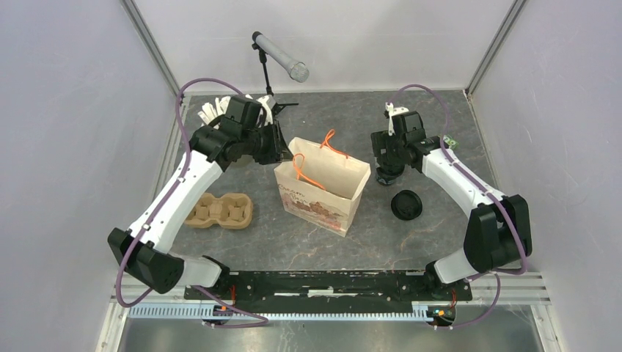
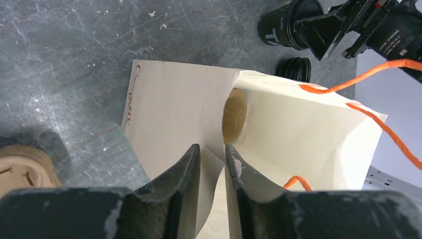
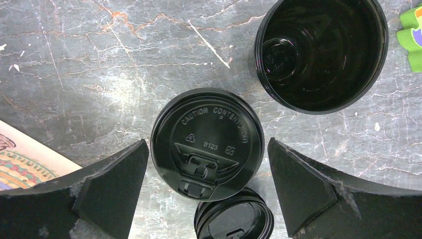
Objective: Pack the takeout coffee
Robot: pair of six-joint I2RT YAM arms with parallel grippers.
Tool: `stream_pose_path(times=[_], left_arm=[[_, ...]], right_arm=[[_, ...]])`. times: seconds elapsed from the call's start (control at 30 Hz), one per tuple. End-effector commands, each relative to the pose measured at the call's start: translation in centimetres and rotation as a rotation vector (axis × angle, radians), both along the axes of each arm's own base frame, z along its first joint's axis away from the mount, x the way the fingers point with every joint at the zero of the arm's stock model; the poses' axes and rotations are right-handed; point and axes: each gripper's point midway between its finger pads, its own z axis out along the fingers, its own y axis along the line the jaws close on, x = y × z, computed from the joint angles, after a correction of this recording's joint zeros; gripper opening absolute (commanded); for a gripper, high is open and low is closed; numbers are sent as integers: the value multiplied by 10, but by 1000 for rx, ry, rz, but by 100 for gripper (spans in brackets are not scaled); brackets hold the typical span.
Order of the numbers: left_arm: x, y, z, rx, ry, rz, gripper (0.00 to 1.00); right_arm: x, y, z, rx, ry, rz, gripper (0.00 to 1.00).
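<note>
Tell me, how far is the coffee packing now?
Done: the lid sits on the cup, and the left gripper pinches the rim of the bag. In hand: the right gripper stands open around the cup, not yet closed. Left: grip the cup, lift it and put it into the bag.

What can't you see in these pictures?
Right wrist view: the closed top of the lidded cup hides what is inside; the picture edge cuts off a green thing.
Top view: the right gripper mostly covers that cup; the walls of the bag hide its bottom; its print is too small to read.
</note>
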Motion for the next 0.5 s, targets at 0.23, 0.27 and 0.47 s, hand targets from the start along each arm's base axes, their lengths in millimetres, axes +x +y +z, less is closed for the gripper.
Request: stream_pose_path(times=[0.23,0.27,0.47], left_arm=[[1,8,18,4,-62,27,62],[3,11,19,22,-70,27,65],[10,27,24,103,-100,45,89]], right_arm=[[14,2,18,5,-52,-1,98],[13,1,15,0,-46,-2,98],[13,1,11,-6,-42,-1,97]])
